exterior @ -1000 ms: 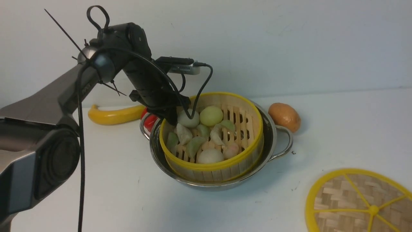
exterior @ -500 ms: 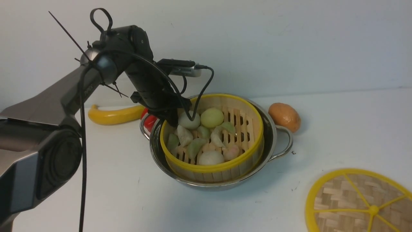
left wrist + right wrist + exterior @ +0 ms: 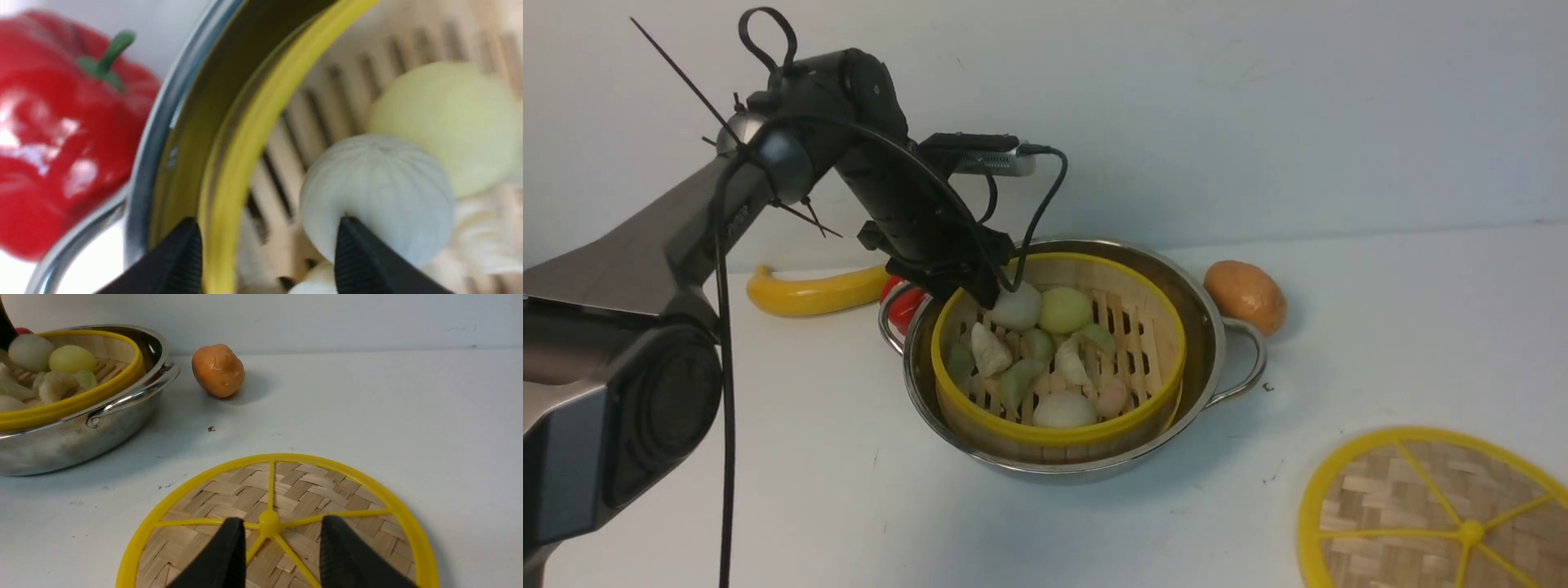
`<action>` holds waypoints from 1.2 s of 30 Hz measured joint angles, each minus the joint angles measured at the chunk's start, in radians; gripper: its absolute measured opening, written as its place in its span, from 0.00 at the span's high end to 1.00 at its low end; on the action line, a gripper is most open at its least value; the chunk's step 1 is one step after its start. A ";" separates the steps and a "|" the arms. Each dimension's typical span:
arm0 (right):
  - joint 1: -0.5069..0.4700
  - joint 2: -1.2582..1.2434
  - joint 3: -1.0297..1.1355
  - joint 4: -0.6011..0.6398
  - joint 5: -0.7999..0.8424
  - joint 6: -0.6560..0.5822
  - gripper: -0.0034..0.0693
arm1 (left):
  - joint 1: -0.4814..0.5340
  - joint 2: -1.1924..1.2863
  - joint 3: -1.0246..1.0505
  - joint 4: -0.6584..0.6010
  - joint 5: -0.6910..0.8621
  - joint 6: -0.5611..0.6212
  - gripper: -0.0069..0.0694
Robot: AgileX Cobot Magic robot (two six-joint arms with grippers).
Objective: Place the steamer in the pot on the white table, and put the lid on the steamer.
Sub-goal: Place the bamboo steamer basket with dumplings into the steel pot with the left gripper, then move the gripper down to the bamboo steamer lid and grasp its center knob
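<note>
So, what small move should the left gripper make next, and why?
Probably lift the left gripper straight up and clear: its jaws stand open astride the yellow rim of the round bamboo-slat steamer, which already sits inside the wide shiny steel pot, so nothing is held.

Right end effector [image 3: 282, 523] over the lid [image 3: 339, 490], jaws apart, centre knob [image 3: 269, 518] showing between them. Lid lies flat on the bench [image 3: 408, 408]. Well past the lid: pot [image 3: 61, 449] with the steamer [image 3: 94, 394] seated in it, buns [image 3: 30, 351] inside. Farther from the lid still, a potato [image 3: 218, 370] near the pot handle [image 3: 135, 396]. Between lid and potato, a dark speck [image 3: 211, 428].
</note>
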 joint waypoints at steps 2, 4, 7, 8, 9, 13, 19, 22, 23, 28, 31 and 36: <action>0.000 0.000 0.000 0.000 0.000 0.000 0.62 | 0.000 -0.012 -0.041 -0.035 0.001 0.011 0.36; 0.000 0.000 0.000 0.000 0.000 0.000 0.62 | 0.000 -0.030 -0.089 -0.062 0.001 0.014 0.36; 0.000 0.000 0.000 0.000 0.000 0.000 0.62 | 0.000 -0.072 -0.162 -0.070 0.003 0.014 0.36; 0.000 0.000 0.000 0.000 0.000 0.000 0.62 | 0.001 -0.093 -0.184 -0.059 0.003 0.014 0.36; 0.000 0.000 0.000 0.000 0.000 0.000 0.62 | 0.003 -0.112 -0.196 -0.046 0.004 0.013 0.36; 0.000 0.000 0.000 0.000 0.000 0.000 0.62 | 0.034 -0.212 -0.215 0.027 0.016 0.008 0.36; 0.000 0.000 0.000 0.000 0.000 0.000 0.62 | 0.098 -0.328 -0.215 0.007 0.020 -0.017 0.36; 0.000 0.000 0.000 0.000 0.000 0.000 0.62 | 0.102 -0.389 -0.215 -0.015 0.022 -0.018 0.36; 0.000 0.000 0.000 0.000 0.000 0.000 0.62 | 0.102 -0.414 -0.215 -0.021 0.023 -0.019 0.36; 0.000 0.000 0.000 0.000 0.000 0.000 0.62 | 0.102 -0.478 -0.217 -0.071 0.037 -0.049 0.36; 0.000 0.000 0.000 0.000 0.000 0.000 0.62 | 0.102 -0.489 -0.217 -0.112 0.039 -0.074 0.36; 0.000 0.000 0.000 0.000 0.000 0.000 0.62 | 0.102 -0.489 -0.217 -0.197 0.040 -0.091 0.36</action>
